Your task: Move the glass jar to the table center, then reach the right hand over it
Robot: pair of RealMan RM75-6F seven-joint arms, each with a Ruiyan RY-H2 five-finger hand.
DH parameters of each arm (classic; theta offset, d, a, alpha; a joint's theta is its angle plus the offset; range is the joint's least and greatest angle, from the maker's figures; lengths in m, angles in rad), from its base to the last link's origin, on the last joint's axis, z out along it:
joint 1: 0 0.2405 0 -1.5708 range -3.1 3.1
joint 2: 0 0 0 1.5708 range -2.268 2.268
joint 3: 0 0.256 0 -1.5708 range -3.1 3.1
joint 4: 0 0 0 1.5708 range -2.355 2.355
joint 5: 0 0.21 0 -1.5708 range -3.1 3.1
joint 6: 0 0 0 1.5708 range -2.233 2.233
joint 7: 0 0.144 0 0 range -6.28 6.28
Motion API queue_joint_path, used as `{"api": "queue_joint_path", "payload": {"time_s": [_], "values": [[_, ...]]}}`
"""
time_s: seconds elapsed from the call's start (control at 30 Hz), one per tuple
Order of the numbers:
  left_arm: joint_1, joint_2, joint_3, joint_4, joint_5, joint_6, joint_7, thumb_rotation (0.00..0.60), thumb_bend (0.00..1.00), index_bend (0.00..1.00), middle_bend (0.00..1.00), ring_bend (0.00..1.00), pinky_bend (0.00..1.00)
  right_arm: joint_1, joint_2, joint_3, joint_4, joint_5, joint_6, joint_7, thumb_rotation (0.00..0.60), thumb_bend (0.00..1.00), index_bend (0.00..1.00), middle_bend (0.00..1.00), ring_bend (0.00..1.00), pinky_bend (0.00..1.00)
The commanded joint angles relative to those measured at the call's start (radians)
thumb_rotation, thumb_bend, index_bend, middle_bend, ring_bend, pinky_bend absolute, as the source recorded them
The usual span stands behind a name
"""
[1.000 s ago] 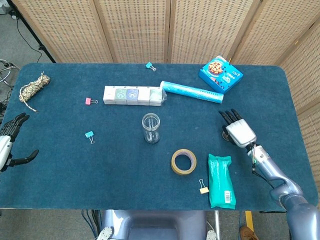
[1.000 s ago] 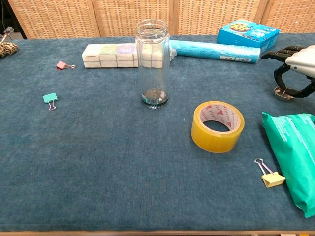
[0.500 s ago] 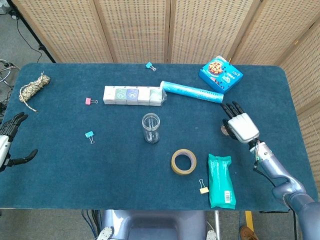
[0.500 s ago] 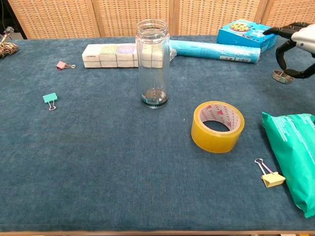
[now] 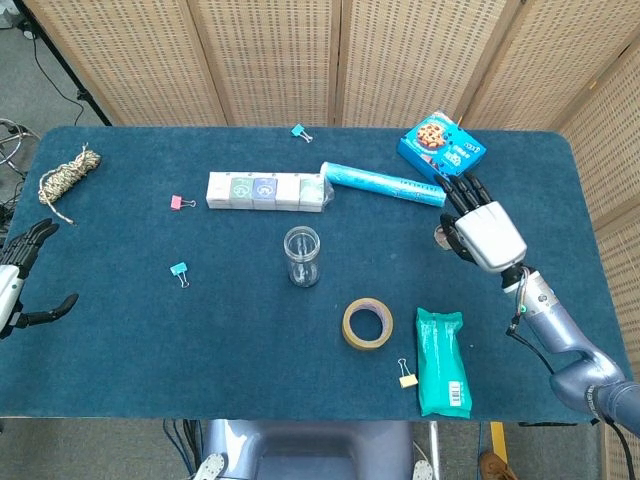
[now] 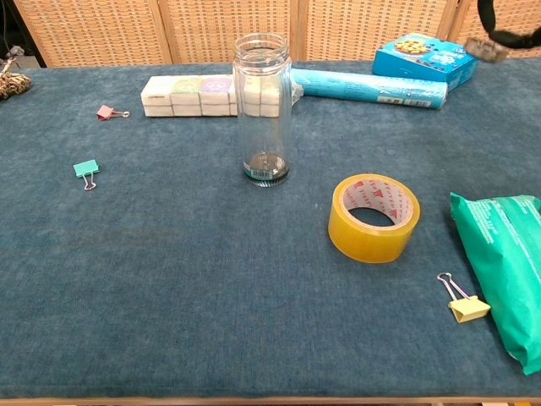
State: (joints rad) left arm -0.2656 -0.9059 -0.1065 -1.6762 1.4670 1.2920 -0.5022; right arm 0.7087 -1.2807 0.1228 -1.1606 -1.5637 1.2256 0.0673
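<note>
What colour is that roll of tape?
The tape roll is yellow, with a red-printed inner core; the chest view shows it best.

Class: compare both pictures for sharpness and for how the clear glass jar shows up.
Head view: evenly lit and sharp; glass jar seen from above, rim clear. Chest view: jar sharp, the white boxes visible through it; right hand blurred and cut off at the top corner.

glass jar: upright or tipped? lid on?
Upright, no lid. The glass jar stands on its base on the table, open mouth facing up; nothing shows inside.
</note>
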Motion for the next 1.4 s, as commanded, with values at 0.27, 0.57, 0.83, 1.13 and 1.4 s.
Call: {"api": "queue_joint_path", "payload": {"time_s": [0.27, 0.57, 0.83, 1.13, 1.4], "values": [[-0.010, -0.005, -0.001, -0.011, 0.011, 0.002, 0.033, 0.600, 0.28, 0.00, 0.00, 0.00, 0.00, 0.103, 0.066, 0.111, -0.197, 0.053, -0.082, -0.139, 0.600, 0.53, 0.60, 0.00, 0.00, 0.00], [-0.003, 0.004, -0.001, -0.007, 0.004, 0.009, 0.012, 0.600, 0.28, 0.00, 0.00, 0.00, 0.00, 0.193, 0.035, 0.174, -0.334, 0.069, -0.126, -0.258, 0.600, 0.53, 0.60, 0.00, 0.00, 0.00], [0.012, 0.017, 0.003, -0.016, 0.005, 0.031, 0.012, 0.600, 0.28, 0.00, 0.00, 0.00, 0.00, 0.259, -0.044, 0.173, -0.364, 0.083, -0.180, -0.421, 0.600, 0.53, 0.61, 0.00, 0.00, 0.00], [0.025, 0.026, 0.001, -0.031, -0.006, 0.045, 0.019, 0.600, 0.28, 0.00, 0.00, 0.00, 0.00, 0.317, -0.114, 0.203, -0.352, 0.146, -0.218, -0.502, 0.600, 0.53, 0.61, 0.00, 0.00, 0.00], [0.024, 0.029, 0.004, -0.023, 0.004, 0.042, 0.001, 0.600, 0.28, 0.00, 0.00, 0.00, 0.00, 0.344, -0.146, 0.189, -0.307, 0.131, -0.217, -0.545, 0.600, 0.53, 0.61, 0.00, 0.00, 0.00]]}}
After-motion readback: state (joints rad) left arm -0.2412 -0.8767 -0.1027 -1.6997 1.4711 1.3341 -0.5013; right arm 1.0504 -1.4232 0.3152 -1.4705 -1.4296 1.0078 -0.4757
